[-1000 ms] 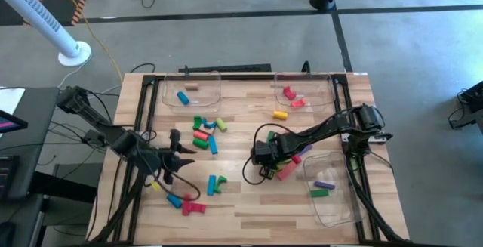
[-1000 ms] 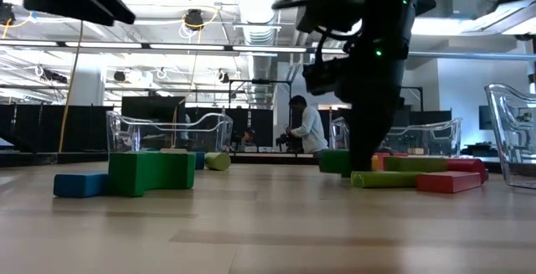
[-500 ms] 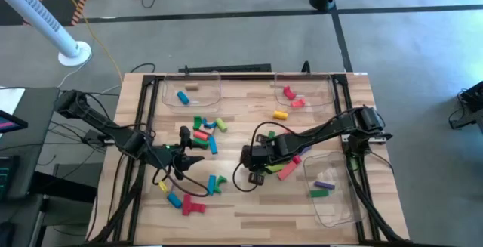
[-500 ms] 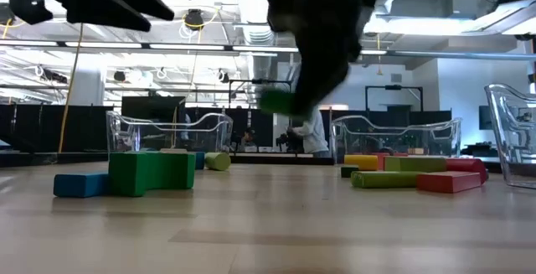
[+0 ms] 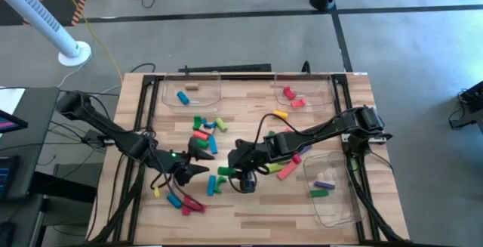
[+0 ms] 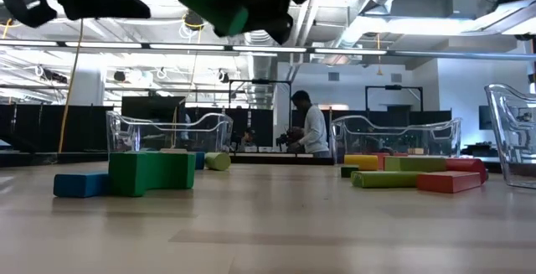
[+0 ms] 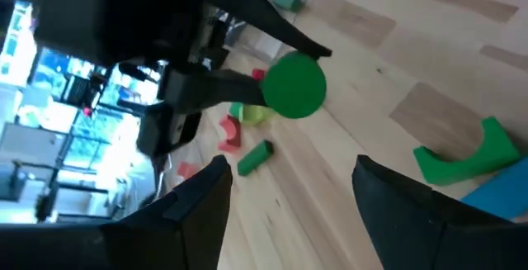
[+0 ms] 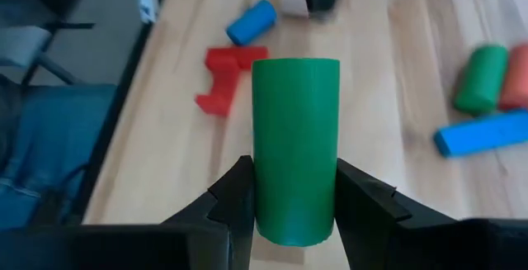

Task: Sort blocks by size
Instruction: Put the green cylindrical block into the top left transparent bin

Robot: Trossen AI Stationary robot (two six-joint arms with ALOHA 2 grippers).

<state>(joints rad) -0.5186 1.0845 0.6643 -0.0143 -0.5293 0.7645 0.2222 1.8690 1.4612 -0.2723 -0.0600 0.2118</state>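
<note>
My right gripper (image 5: 232, 164) is shut on a green cylinder block (image 8: 295, 146), raised over the table's middle; the low view shows this block (image 6: 213, 6) high above the wood. My left gripper (image 7: 289, 212) stands open just to the cylinder's left, facing its round end (image 7: 295, 86) without touching it. Other blocks lie on the table. One cluster (image 5: 205, 130) is toward the far side. A green arch (image 7: 462, 154) and a blue piece (image 5: 212, 186) lie under the grippers. Red and blue ones (image 5: 187, 203) lie near the front left. My right gripper pinches the green cylinder's curved side (image 8: 264, 208) between its two fingers, near one end. The fingers come from the table's right, slanting down, and the cylinder runs along them, its free end sticking out ahead. The cylinder is lifted clear of the table.
Clear trays stand at the far left (image 5: 191, 92), the far right (image 5: 302, 92) and the near right (image 5: 332, 190), each with a few blocks. A yellow block (image 5: 281, 114) and red and green blocks (image 5: 285, 170) lie at the right of middle. A person (image 6: 314, 131) stands in the room behind.
My right gripper has lifted the green cylinder off the table from the blocks at right of middle. It has carried the cylinder up and toward the table's left, tipping more level. My left gripper has opened, rolled, and moved toward the table's right, toward the cylinder.
</note>
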